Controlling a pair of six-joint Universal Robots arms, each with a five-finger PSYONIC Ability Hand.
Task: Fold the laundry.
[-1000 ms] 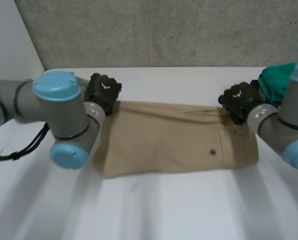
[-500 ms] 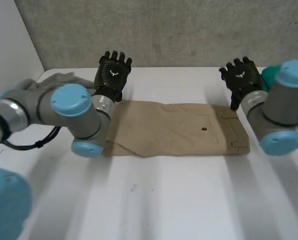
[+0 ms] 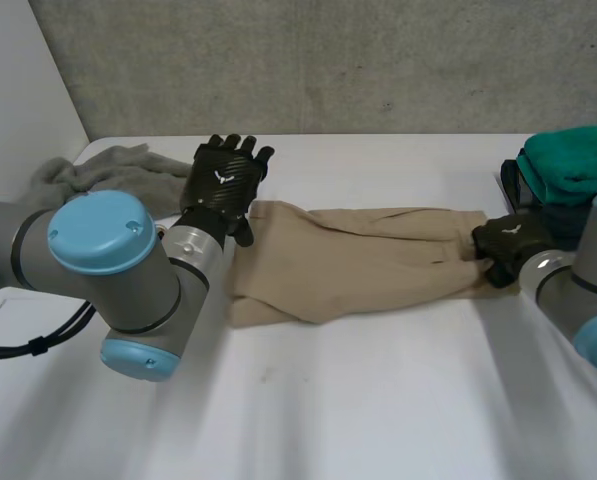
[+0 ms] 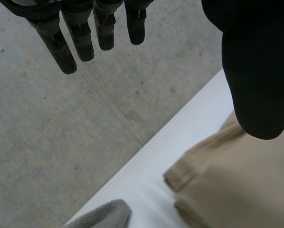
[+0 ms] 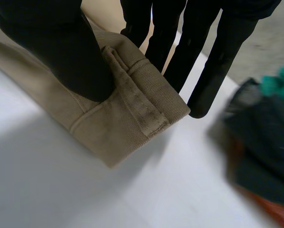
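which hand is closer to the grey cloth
Left. The left hand hovers open over the end of the tan trousers beside the grey cloth; the right hand pinches their opposite end, far from it.

Head looks down; wrists close; all share tan garment [image 3: 358, 262].

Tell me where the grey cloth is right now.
In the head view the grey cloth lies crumpled at the far left corner of the table, just left of the left hand and apart from the tan trousers.
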